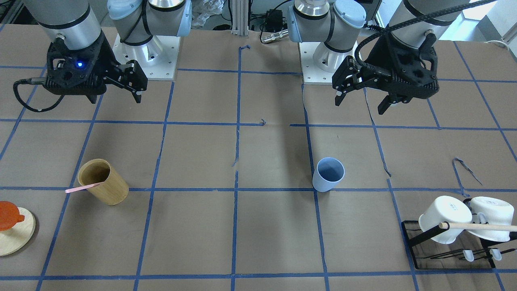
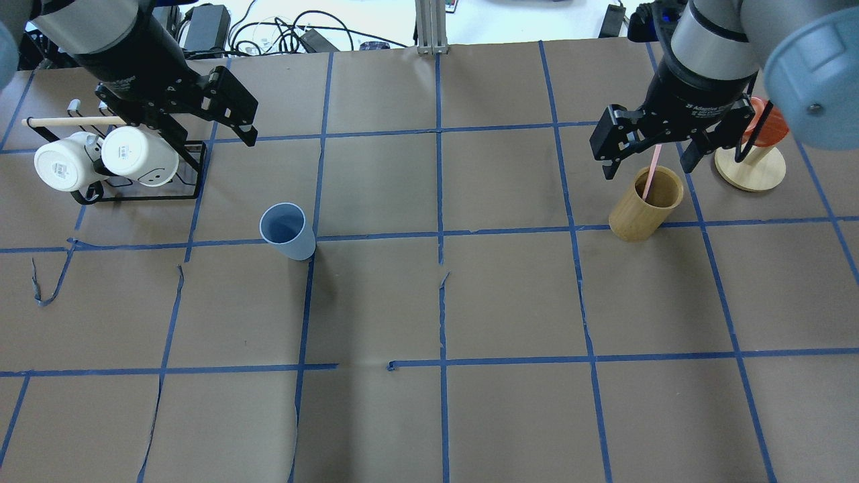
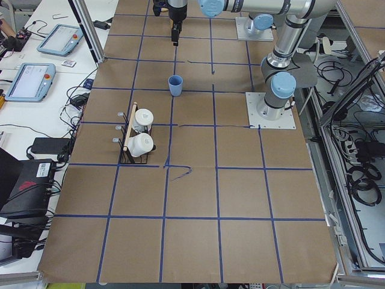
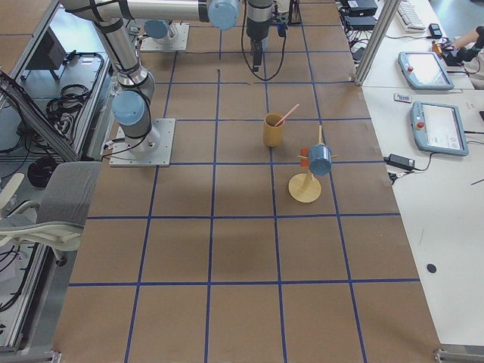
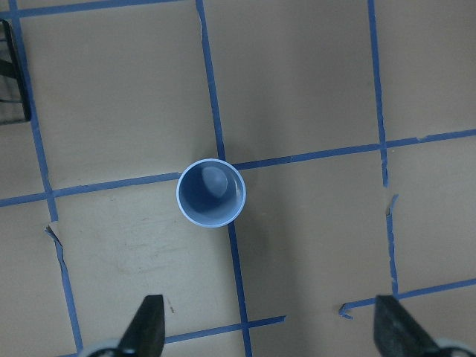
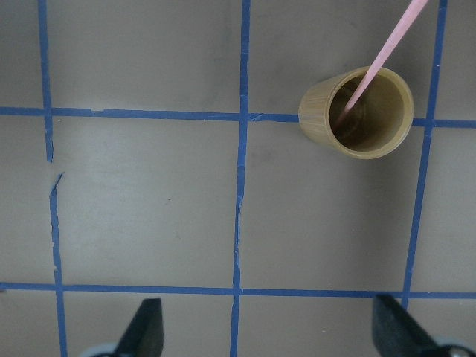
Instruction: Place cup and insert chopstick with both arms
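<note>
The cup (image 2: 287,230) stands upright, mouth up and long axis vertical, on a blue tape line in the left half of the surface (image 2: 510,295). The chopstick (image 2: 649,173) leans in the wooden cylinder (image 2: 644,204) near the right end, its lower tip inside and its upper end slanting over the rim toward the far edge. The left tool (image 5: 271,331) and the right tool (image 6: 269,327) hang spread wide, holding nothing. Brown paper with a blue tape grid covers the surface. A white bench (image 3: 51,18) with tablets (image 3: 29,80) runs along the far edge.
</note>
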Controlling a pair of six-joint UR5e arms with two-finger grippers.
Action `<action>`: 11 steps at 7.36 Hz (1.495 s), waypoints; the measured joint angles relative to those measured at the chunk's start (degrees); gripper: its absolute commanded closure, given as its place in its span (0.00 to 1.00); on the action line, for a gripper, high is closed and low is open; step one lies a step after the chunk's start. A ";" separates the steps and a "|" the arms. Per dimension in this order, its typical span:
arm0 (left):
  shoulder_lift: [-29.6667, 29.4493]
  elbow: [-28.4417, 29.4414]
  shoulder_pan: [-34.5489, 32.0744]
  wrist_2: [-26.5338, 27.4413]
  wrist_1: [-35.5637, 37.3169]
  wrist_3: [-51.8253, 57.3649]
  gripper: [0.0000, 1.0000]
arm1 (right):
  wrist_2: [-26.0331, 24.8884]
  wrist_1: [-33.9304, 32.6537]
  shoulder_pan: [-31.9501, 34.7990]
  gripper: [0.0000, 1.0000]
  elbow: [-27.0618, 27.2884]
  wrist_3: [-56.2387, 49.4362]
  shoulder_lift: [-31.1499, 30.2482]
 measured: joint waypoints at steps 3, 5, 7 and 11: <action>0.00 0.00 0.04 -0.03 0.00 0.00 0.00 | 0.00 -0.14 -0.05 0.00 0.01 -0.65 0.15; 0.00 0.00 0.10 -0.09 0.00 0.04 0.00 | 0.07 -0.45 -0.05 0.00 0.00 -0.23 0.15; 0.00 -0.08 0.16 -0.10 -0.08 0.84 0.00 | -0.01 -4.44 -0.03 0.00 -0.01 -0.41 0.26; 0.63 -2.00 1.42 -0.26 -0.04 5.15 0.00 | 0.38 -5.14 -0.05 0.00 0.21 -0.07 0.41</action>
